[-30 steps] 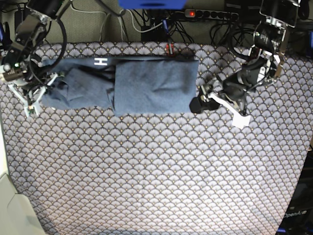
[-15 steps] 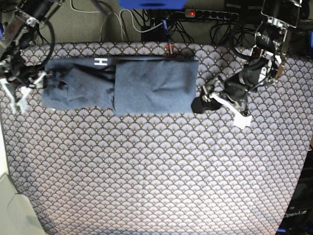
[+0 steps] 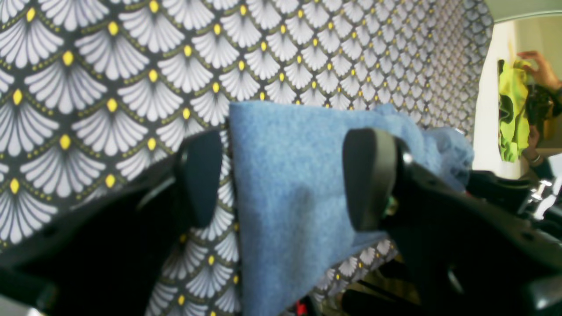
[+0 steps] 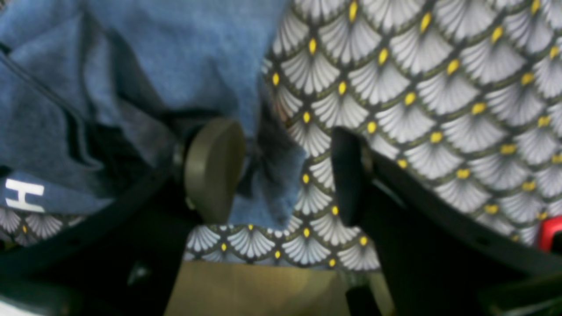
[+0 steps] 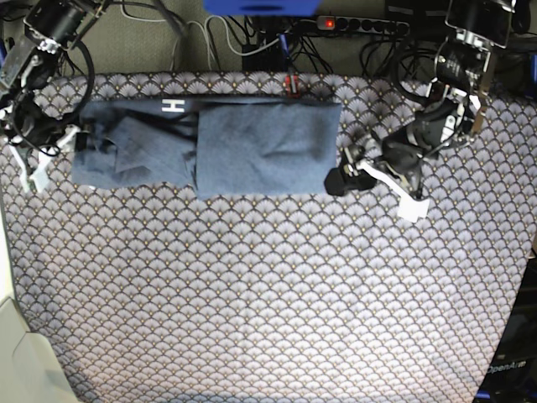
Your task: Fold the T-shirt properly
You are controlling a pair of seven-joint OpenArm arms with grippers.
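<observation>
T-shirt (image 5: pixel 210 147) fabric, a heathered slate-blue cotton, lay in the base view as a long folded band across the far part of the tablecloth (image 5: pixel 268 294), its right half a smooth flat rectangle, its left half rumpled into soft creases, with a white letter H (image 5: pixel 172 106) on a dark strip along the far edge. The tablecloth was grey, printed all over with fan-shaped scallops. The left gripper (image 5: pixel 346 170) hung just beside the shirt's right edge; the right gripper (image 5: pixel 40 155) sat off the shirt's left end, holding nothing.

In the left wrist view, the left gripper (image 3: pixel 281 175) stood wide, its two rounded, matte black pads (image 3: pixel 199 177) well apart, with a fuzzy blue corner of the T-shirt (image 3: pixel 290 188) lying between them, unpinched. The cloth pattern showed white fans tipped with yellow dots on a dark ground.

In the right wrist view, the right gripper (image 4: pixel 281 171) was likewise spread wide, one pad (image 4: pixel 213 169) oval and olive-tinted, the other dark. The T-shirt (image 4: pixel 175 57) bunched in shadowed folds behind the olive pad, a ragged edge reaching into the gap, with the white H (image 4: pixel 24 193) at lower left.
</observation>
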